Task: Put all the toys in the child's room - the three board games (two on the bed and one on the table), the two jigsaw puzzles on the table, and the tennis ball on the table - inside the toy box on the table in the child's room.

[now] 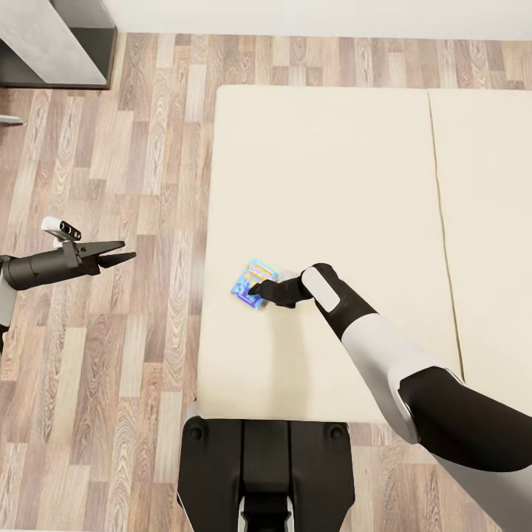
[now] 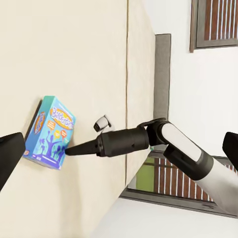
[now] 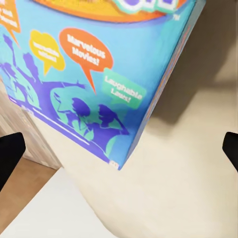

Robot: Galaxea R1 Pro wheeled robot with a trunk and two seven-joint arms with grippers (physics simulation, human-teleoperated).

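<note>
Blue board game (image 1: 254, 283) lies flat on the bed (image 1: 332, 185) near its edge — right gripper (image 1: 258, 289) spread wide just over it, holding nothing; left gripper (image 1: 122, 255) is empty, fingers spread wide.

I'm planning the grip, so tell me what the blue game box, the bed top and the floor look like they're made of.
Blue board game box: looks like printed cardboard with a smooth, slightly glossy face, sharp edges and speech-bubble artwork. Bed: a matte cream surface with one seam, probably fabric or foam, though no weave is visible. Floor: wood-look planks with visible grain; real wood or laminate can't be told.
</note>
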